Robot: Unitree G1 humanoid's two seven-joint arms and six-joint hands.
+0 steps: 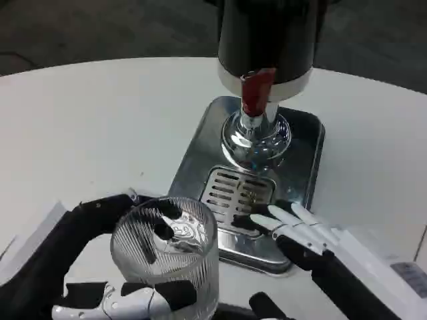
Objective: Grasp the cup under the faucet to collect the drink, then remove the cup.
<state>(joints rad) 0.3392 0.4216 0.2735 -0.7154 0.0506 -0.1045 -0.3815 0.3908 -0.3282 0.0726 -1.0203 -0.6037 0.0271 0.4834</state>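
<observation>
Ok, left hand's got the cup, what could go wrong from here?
1. The cup is clear ribbed glass held by the left hand off to the side of the drip tray, not under the faucet; a pour now would likely miss.
2. The right hand hovers over the tray's front edge beside the grate, so moving the cup in could bump its fingers.
3. The grip may slip on the smooth glass.

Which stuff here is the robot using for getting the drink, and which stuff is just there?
For the job:
- ribbed clear cup, gripped by the left hand
- drink dispenser with its red faucet lever
- metal drip tray
- right hand, fingers hovering over the tray's front edge

Just there:
- white table
</observation>
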